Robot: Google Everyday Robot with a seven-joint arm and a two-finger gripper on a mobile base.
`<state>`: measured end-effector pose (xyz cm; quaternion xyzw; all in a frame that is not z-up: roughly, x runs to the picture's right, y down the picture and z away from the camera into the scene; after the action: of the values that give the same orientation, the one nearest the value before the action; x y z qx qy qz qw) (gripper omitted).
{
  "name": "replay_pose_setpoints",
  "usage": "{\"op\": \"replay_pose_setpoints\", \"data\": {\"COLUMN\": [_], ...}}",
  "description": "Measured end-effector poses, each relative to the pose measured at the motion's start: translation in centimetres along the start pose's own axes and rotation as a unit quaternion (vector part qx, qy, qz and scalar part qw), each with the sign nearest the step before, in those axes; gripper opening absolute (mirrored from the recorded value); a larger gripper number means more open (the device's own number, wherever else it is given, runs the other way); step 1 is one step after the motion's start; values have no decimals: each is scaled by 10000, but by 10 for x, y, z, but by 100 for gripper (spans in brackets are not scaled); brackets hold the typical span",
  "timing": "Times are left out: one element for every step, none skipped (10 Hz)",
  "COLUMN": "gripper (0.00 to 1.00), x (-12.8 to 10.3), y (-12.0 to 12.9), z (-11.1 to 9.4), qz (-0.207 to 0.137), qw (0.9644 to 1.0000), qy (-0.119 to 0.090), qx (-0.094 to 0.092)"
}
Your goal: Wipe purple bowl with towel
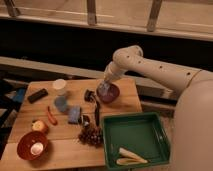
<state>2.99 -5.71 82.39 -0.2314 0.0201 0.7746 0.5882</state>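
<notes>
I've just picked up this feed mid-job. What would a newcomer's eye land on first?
First, the big white arm reaching in from the right, with its gripper down at the purple bowl near the back edge of the wooden table. Next, the green tray at front right, then the red bowl at front left.
</notes>
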Motion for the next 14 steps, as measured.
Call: {"op": "replay_pose_setpoints", "data": {"gripper": [0, 0, 0, 0, 0, 0, 0, 0, 0, 0, 0, 0, 0, 0], "x": [-5, -12, -14, -14, -12, -10, -8, -5, -5, -4, -4, -5, -8, -9], "y": [-4, -14, -22, -29, -36, -45, -53, -61, -68, -75, -79, -88, -92, -92], "z": [1, 4, 9, 15, 24, 29, 34, 38, 40, 42, 43, 46, 49, 54], "qz": [75, 237, 389, 514, 651, 793, 905, 1024, 1155, 1250, 1312, 1406, 1460, 1494], "qw": [10000, 9997, 9992, 9987, 9978, 9967, 9957, 9945, 9930, 9918, 9909, 9896, 9888, 9882], "qy": [-14, -35, -18, 20, 80, 135, 185, 222, 249, 271, 287, 306, 312, 336], "qx": [6, 6, -4, -16, -42, -49, -45, -50, -51, -32, -16, 26, 40, 38]}}
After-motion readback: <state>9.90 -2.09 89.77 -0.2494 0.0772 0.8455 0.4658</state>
